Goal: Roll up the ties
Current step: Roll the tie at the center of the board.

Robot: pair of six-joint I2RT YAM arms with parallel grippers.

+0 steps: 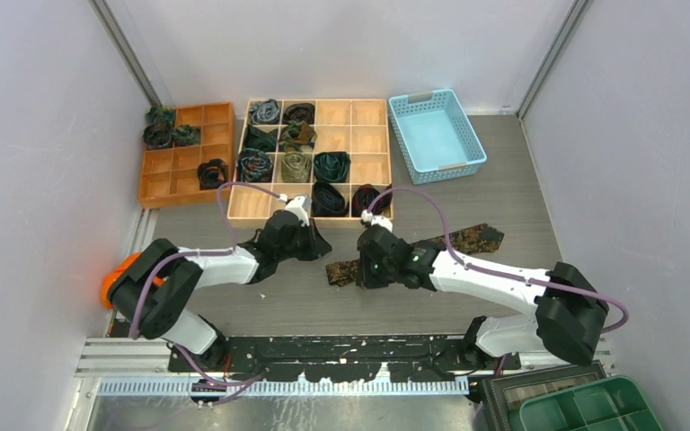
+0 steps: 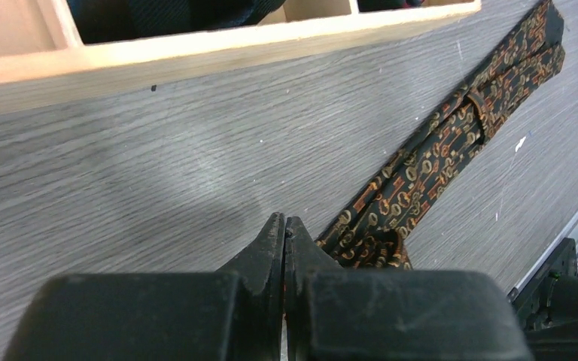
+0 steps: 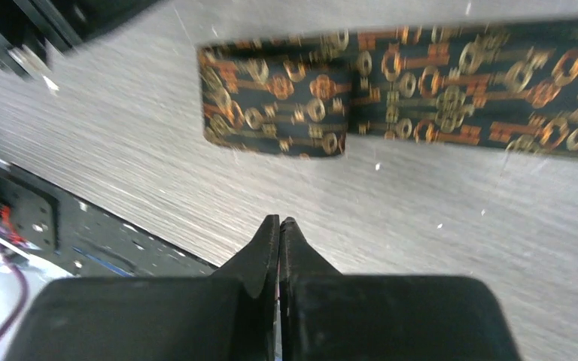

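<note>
A dark tie (image 1: pixel 449 244) with a gold and orange key pattern lies flat as a long strip on the grey table, and its left end (image 3: pixel 271 105) is folded over. My right gripper (image 1: pixel 362 269) hangs over that folded end, in the right wrist view (image 3: pixel 279 222) shut and empty, just short of the fabric. My left gripper (image 1: pixel 316 244) is a little to the left, between the tie and the wooden tray, in the left wrist view (image 2: pixel 284 222) also shut on nothing, with the strip (image 2: pixel 451 143) running off to its right. Several rolled ties (image 1: pixel 331 166) sit in tray compartments.
The wooden grid tray (image 1: pixel 370 142) stands just behind both grippers, its front wall (image 2: pixel 196 53) close to the left one. An orange tray (image 1: pixel 166 180) with a few rolled ties is at back left, a blue basket (image 1: pixel 436 135) at back right. An orange cloth lump (image 1: pixel 112 283) lies by the left arm's base.
</note>
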